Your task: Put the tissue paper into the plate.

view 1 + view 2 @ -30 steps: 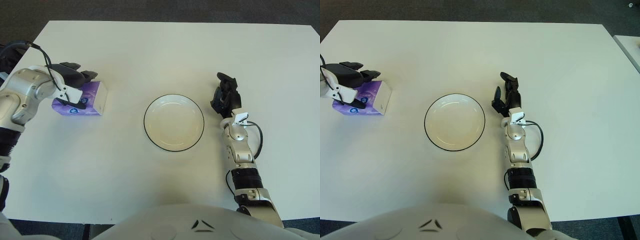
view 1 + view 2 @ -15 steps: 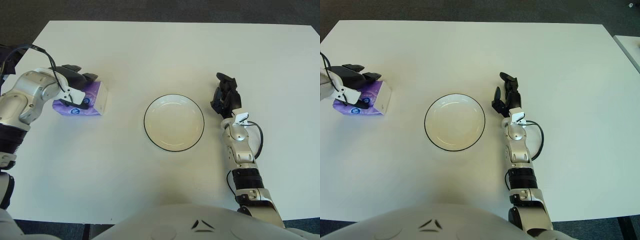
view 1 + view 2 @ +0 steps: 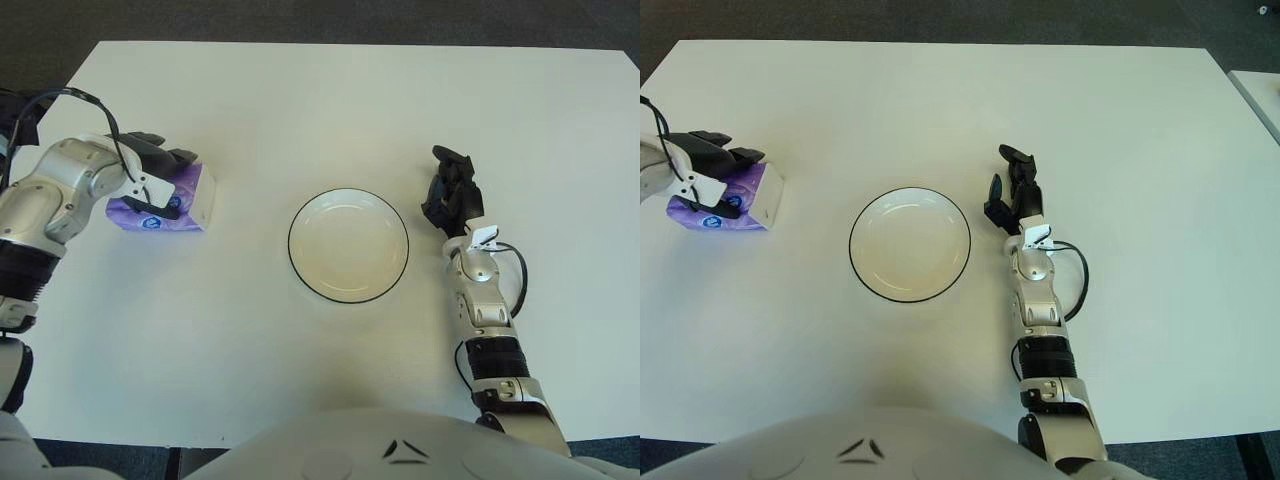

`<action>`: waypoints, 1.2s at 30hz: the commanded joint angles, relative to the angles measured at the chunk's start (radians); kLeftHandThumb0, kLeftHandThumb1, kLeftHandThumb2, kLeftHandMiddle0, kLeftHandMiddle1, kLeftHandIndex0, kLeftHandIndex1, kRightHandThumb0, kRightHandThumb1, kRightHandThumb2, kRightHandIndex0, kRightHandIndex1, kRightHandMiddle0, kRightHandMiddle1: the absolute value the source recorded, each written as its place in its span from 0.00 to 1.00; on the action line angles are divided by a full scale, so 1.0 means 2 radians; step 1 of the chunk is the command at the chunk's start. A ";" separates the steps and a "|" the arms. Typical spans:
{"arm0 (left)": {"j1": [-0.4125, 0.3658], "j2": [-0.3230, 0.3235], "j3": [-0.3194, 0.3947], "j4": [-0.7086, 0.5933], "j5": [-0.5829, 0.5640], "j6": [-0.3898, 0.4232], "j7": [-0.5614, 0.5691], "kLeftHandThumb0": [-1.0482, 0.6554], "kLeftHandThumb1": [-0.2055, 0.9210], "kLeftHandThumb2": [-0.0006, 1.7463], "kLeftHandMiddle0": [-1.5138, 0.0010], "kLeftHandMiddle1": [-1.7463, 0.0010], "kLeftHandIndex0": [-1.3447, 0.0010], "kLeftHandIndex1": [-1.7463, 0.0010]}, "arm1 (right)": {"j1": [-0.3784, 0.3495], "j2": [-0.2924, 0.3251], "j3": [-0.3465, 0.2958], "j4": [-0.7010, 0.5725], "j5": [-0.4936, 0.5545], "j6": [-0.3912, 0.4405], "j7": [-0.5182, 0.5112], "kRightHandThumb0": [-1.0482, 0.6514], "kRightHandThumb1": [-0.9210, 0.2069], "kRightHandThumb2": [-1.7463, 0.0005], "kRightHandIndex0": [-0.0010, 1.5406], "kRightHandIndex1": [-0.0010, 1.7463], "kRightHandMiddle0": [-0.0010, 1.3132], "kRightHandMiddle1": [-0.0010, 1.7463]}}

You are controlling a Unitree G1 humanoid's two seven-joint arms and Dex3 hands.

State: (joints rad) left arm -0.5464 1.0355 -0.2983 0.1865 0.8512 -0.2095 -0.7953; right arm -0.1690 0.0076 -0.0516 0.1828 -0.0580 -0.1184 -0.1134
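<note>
A purple and white tissue pack (image 3: pixel 175 200) lies on the white table at the left. My left hand (image 3: pixel 152 172) is on top of it, black fingers spread open over it. Whether the pack is gripped I cannot tell. A white plate with a dark rim (image 3: pixel 348 245) sits empty in the middle of the table, well to the right of the pack. My right hand (image 3: pixel 449 192) rests on the table just right of the plate, fingers relaxed and holding nothing.
The white table (image 3: pixel 330 100) stretches far behind the plate. Dark carpet lies beyond its far edge. My body's white shell shows at the bottom of the view.
My left hand has settled slightly lower and to the right over the tissue pack. The pack, the plate and my right hand have not moved.
</note>
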 commanded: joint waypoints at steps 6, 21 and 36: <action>0.001 0.000 -0.020 0.009 0.006 -0.013 -0.017 0.00 1.00 0.18 1.00 1.00 1.00 1.00 | 0.072 0.000 -0.004 0.047 0.008 0.060 0.009 0.24 0.00 0.47 0.18 0.15 0.00 0.44; -0.009 -0.019 -0.042 0.050 -0.001 -0.030 -0.036 0.07 0.98 0.13 0.86 0.96 1.00 0.85 | 0.077 -0.001 -0.004 0.043 0.007 0.057 0.009 0.23 0.00 0.47 0.19 0.16 0.00 0.46; 0.006 -0.036 -0.051 0.078 -0.010 -0.010 -0.027 0.18 0.70 0.34 0.71 0.56 0.87 0.16 | 0.083 -0.001 -0.002 0.038 0.007 0.055 0.012 0.23 0.00 0.47 0.18 0.16 0.00 0.47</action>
State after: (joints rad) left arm -0.6165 0.9915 -0.3615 0.2955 0.8283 -0.2260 -0.8529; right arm -0.1384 -0.0008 -0.0536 0.1592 -0.0559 -0.1217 -0.0976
